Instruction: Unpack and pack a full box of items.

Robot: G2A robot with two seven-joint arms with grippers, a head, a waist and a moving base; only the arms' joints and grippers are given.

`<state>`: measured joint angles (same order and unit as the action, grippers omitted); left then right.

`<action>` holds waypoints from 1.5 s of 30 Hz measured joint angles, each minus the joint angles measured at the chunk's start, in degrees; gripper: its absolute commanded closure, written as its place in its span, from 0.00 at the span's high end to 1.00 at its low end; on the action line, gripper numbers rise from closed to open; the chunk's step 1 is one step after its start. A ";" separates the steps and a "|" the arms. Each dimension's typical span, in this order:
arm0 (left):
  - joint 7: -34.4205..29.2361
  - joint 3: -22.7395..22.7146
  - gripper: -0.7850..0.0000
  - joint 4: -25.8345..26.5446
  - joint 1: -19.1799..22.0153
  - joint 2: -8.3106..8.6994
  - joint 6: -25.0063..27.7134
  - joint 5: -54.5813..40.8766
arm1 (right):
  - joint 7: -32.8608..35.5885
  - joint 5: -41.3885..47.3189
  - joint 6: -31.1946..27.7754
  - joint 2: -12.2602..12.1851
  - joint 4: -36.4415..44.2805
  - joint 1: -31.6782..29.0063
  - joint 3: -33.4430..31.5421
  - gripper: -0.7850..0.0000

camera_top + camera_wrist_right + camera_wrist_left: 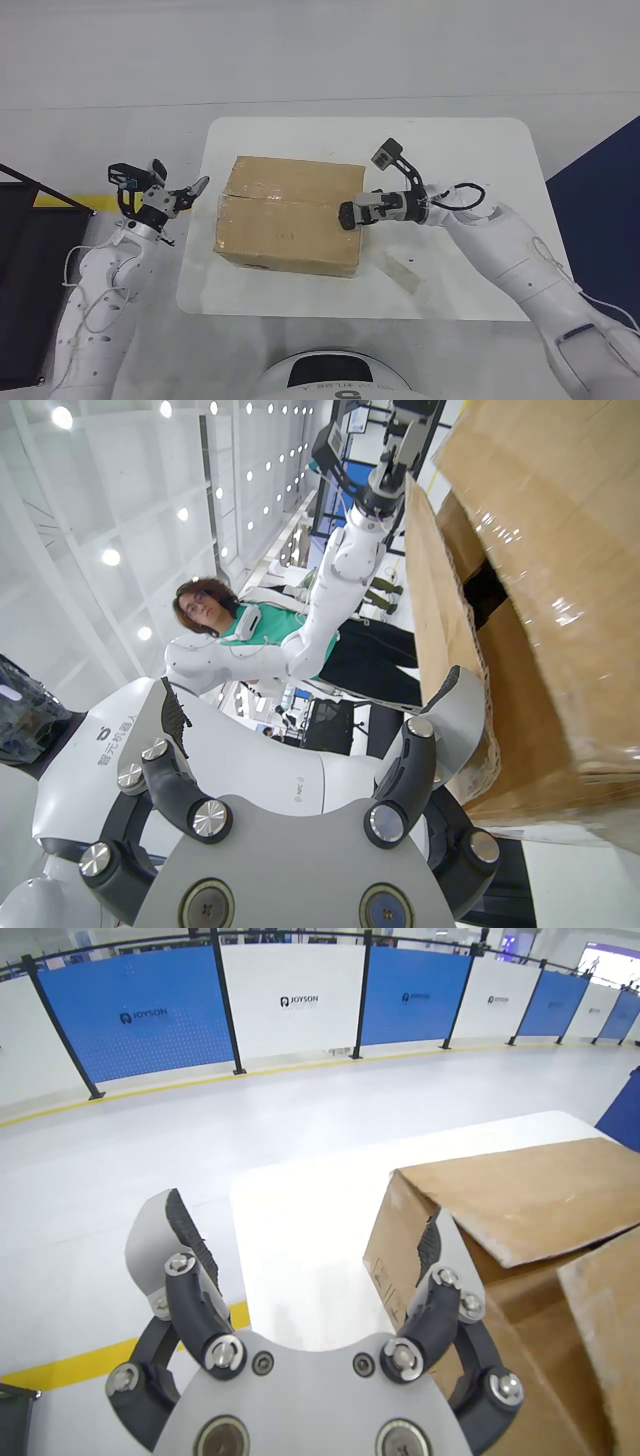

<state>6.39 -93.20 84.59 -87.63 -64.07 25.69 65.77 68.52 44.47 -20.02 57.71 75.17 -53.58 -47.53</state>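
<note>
Cardboard box (290, 215) mid-table (450, 150), an open gripper at each end.
My left gripper (305, 1228) is spread wide and empty, its fingers near the box's left end but apart from it. My right gripper (310, 690) is also wide open, gripping nothing, with one finger (465, 700) against the box's right end, whose top flaps gape slightly.

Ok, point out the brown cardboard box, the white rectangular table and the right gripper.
brown cardboard box (290, 225), top view, on its top face.
white rectangular table (480, 150), top view, bare surface near its far right corner.
right gripper (310, 677), right wrist view, midway between its open fingertips.
</note>
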 measured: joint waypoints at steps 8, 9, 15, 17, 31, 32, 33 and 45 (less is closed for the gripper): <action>0.48 2.39 1.00 -4.94 1.96 -0.10 1.02 2.60 | -2.20 -1.43 2.16 1.57 -3.56 2.35 1.18 1.00; 0.49 2.79 1.00 -5.07 2.08 -0.14 0.99 2.76 | -2.30 -1.51 2.38 1.70 -3.92 2.50 1.23 1.00; 0.22 5.73 1.00 -4.86 2.62 -0.45 1.14 4.33 | -2.97 -2.20 1.84 2.41 -5.46 2.89 1.05 1.00; 0.15 6.79 1.00 -4.63 2.65 -0.56 0.97 5.00 | -3.17 -2.56 1.63 2.57 -5.68 2.81 0.88 1.00; -0.13 7.75 1.00 -4.55 3.60 -0.71 0.61 3.63 | -3.30 -3.73 2.29 3.42 -7.23 2.35 -0.44 1.00; 0.20 7.05 1.00 -4.25 3.71 -0.71 -0.08 2.58 | -3.25 -3.84 2.33 3.53 -7.36 2.39 -0.46 1.00; 0.37 6.48 1.00 -3.81 3.72 -0.68 -0.42 1.77 | -3.24 -3.93 2.36 3.61 -7.48 2.43 -0.46 1.00; -5.00 6.56 1.00 10.06 -0.38 -0.28 1.60 3.33 | -1.85 -3.66 1.79 4.77 -9.91 3.31 -0.85 1.00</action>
<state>1.39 -86.64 94.65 -88.01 -64.35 27.28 69.10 66.67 40.81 -18.24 62.49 65.27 -50.27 -48.38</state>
